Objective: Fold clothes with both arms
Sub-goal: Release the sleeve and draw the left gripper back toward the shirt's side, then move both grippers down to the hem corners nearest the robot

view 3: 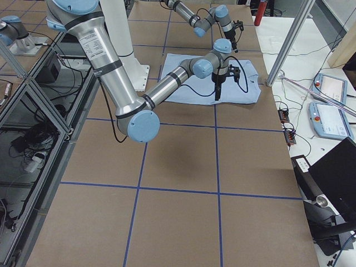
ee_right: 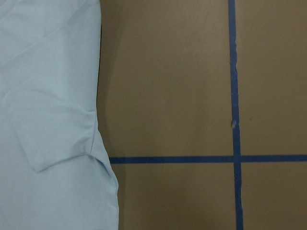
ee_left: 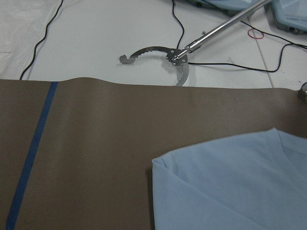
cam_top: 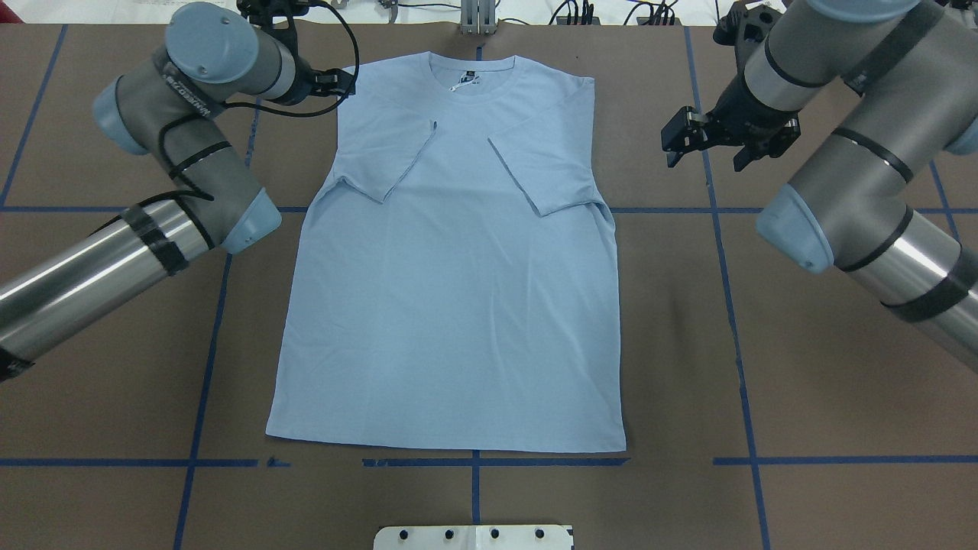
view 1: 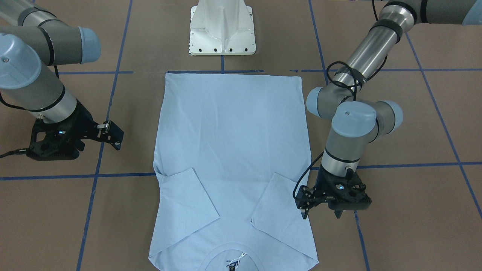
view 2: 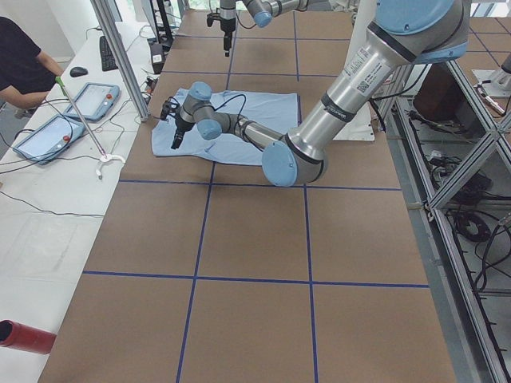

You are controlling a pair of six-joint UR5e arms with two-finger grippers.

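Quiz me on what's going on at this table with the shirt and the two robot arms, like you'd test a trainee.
1. True or false: both sleeves of the light-blue T-shirt are folded inward onto its body.
2. The left gripper and the right gripper both stand open. Which is closer to the T-shirt's edge? A) left B) right
3. Fill in: the brown table is marked with ___ tape lines.
Key: 1 true; 2 A; 3 blue.

Light-blue T-shirt [cam_top: 451,305] lies flat; 2 sleeves [cam_top: 382,160] folded inward.
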